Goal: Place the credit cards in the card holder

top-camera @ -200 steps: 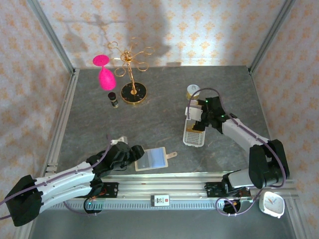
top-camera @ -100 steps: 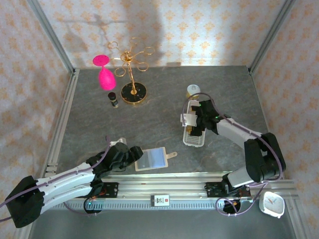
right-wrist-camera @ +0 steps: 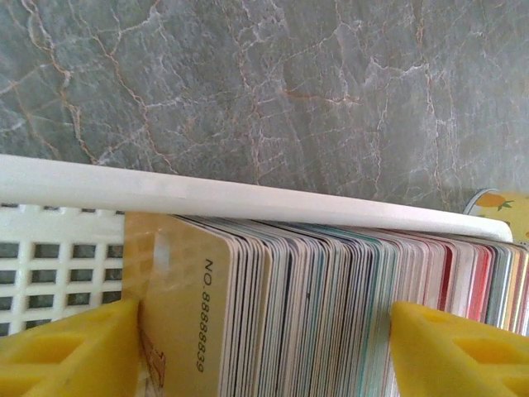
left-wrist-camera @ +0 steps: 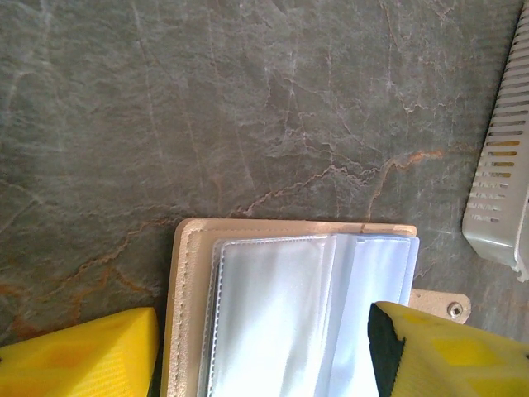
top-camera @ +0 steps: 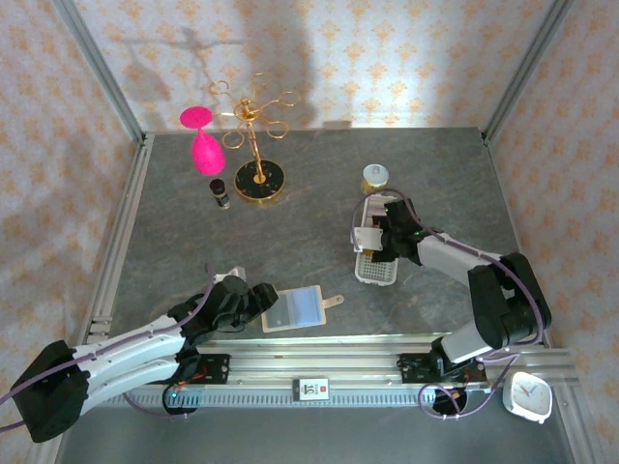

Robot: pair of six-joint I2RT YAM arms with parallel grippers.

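Observation:
The card holder (top-camera: 295, 308) lies open on the grey table, beige cover down and clear plastic sleeves (left-wrist-camera: 277, 298) up, its snap tab (left-wrist-camera: 450, 308) pointing right. My left gripper (top-camera: 259, 298) sits at its left edge, open, with the yellow fingers (left-wrist-camera: 83, 356) on either side of the sleeves (left-wrist-camera: 263, 335). The credit cards (right-wrist-camera: 331, 289) stand packed on edge in the long white perforated tray (top-camera: 375, 275); the front one is gold with a printed number. My right gripper (top-camera: 379, 240) is down in the tray, open, with its fingers (right-wrist-camera: 450, 356) flanking several cards (right-wrist-camera: 264, 331).
A gold jewellery stand (top-camera: 257, 179), a pink goblet (top-camera: 203, 145) and a small dark bottle (top-camera: 221, 193) stand at the back left. A white-lidded jar (top-camera: 375, 176) sits just beyond the tray. The tray's corner (left-wrist-camera: 500, 190) lies right of the holder. A white clock (top-camera: 529, 396) sits beyond the front rail.
My right gripper has dropped lower and come nearer along the tray, down onto the card stack. The left arm and the card holder have hardly moved.

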